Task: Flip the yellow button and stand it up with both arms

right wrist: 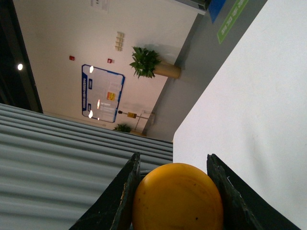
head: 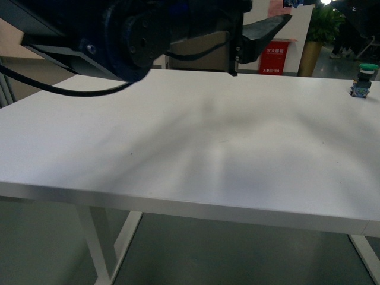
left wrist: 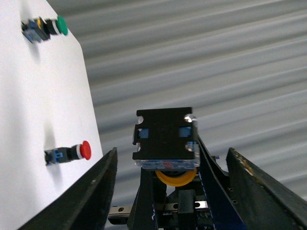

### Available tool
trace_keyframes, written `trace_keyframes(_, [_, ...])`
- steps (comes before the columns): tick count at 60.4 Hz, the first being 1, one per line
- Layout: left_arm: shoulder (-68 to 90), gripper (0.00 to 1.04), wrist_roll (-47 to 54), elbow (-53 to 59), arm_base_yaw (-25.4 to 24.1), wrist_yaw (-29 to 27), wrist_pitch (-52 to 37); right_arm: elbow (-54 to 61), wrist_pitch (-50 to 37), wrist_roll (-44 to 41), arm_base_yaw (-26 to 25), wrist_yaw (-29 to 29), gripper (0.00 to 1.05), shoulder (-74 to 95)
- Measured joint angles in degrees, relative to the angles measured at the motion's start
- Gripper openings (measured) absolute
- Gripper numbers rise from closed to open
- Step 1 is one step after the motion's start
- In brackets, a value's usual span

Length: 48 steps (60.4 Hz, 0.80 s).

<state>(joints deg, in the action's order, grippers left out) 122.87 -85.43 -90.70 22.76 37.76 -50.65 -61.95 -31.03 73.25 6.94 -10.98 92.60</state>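
Observation:
The yellow button [right wrist: 177, 197] fills the space between my right gripper's [right wrist: 172, 160] dark fingers, which are shut on its round cap. In the left wrist view the same yellow button [left wrist: 165, 139] is held in the air with its black-and-blue body toward the camera and its yellow cap behind. My left gripper [left wrist: 172, 152] is open, its two wide fingers [left wrist: 91, 191] standing either side of the button without touching it. In the front view a black arm [head: 130, 35] crosses the top left above the table, and the button does not clearly show.
A white table [head: 196, 136] spreads below. A green-capped switch [head: 363, 79] stands near its far right edge; it shows as the green switch [left wrist: 45, 27] in the left wrist view. A red-capped switch [left wrist: 68, 153] stands upright on the table.

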Motion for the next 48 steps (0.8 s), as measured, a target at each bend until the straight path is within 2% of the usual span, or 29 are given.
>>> trace_keyframes(5, [-6.51,0.93,10.03,4.46,-2.34,-1.16,9.99,0.44,0.0,-0.24,-0.39,0.17,0.36,0.0])
trace_keyframes(8, [-9.99,1.0,16.9,6.1,-3.06,-2.86,16.68,0.46,0.02,-0.48,-0.55,0.17,0.36,0.0])
trace_keyframes(14, [-16.9,0.98,33.75,9.05,-3.89,-10.64,30.58,0.5,0.02,-0.96,-0.81,0.15,0.36,-0.02])
trace_keyframes(19, [-24.22,0.99,52.96,14.82,-4.02,-20.65,40.52,0.61,0.02,-1.01,-0.87,0.2,0.36,-0.13])
trace_keyframes(29, [-36.41,0.99,83.34,30.53,-6.36,-32.74,40.44,0.63,-0.02,-1.25,-0.83,0.22,0.36,-0.87])
trace_keyframes(37, [-46.03,0.99,95.67,41.88,-10.91,-33.16,40.81,0.63,-0.04,-1.49,-0.7,0.42,0.36,-1.29])
trace_keyframes(48, [-56.61,0.99,101.63,52.83,-18.36,-31.89,45.11,0.63,-0.24,-1.49,0.17,0.5,0.36,-1.29])
